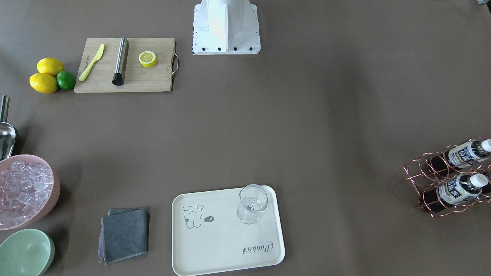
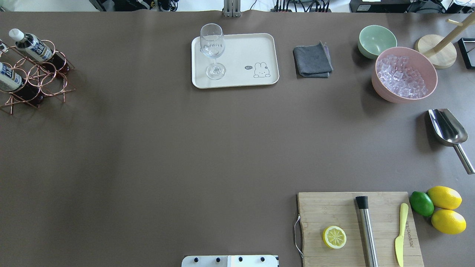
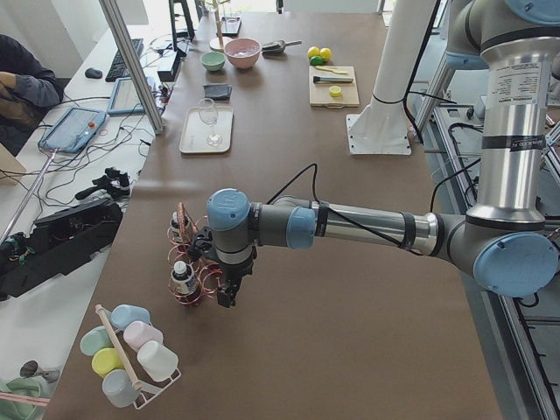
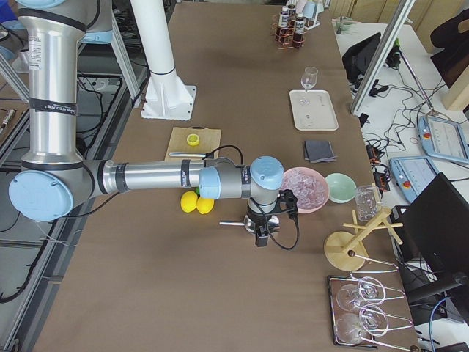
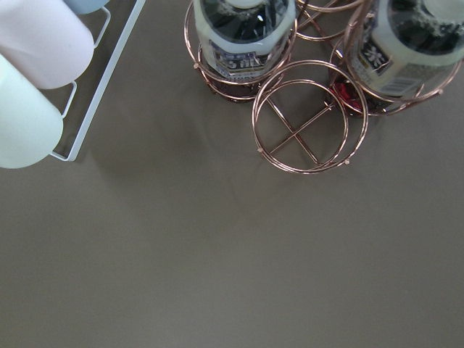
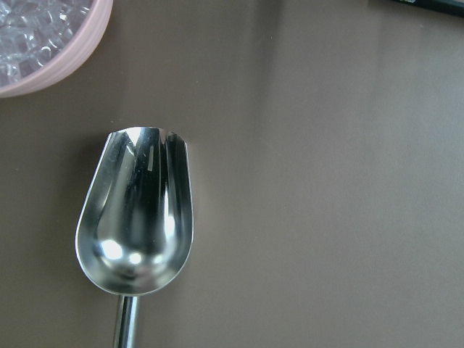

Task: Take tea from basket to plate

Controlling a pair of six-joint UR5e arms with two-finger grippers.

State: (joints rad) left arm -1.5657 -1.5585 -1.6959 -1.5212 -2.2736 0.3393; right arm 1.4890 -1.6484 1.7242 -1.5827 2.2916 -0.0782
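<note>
You've got tea (image 2: 32,46) bottles standing in the basket (image 2: 44,74) at the table's (image 2: 148,148) far-left edge. The plate (image 2: 241,52) sits mid far edge with a glass (image 2: 212,48) on its left end, plain tabletop between plate and basket. Left gripper (image 3: 226,297) hangs just beside the basket and right gripper (image 4: 260,238) over the scoop (image 6: 138,217); can't tell either claw's spread.

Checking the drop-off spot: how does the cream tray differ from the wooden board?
The cream tray carries only a glass; the wooden board carries a half lemon, yellow knife and steel bar. The tray lies across the table from the robot base, the board beside it. Both are flat rectangles.
</note>
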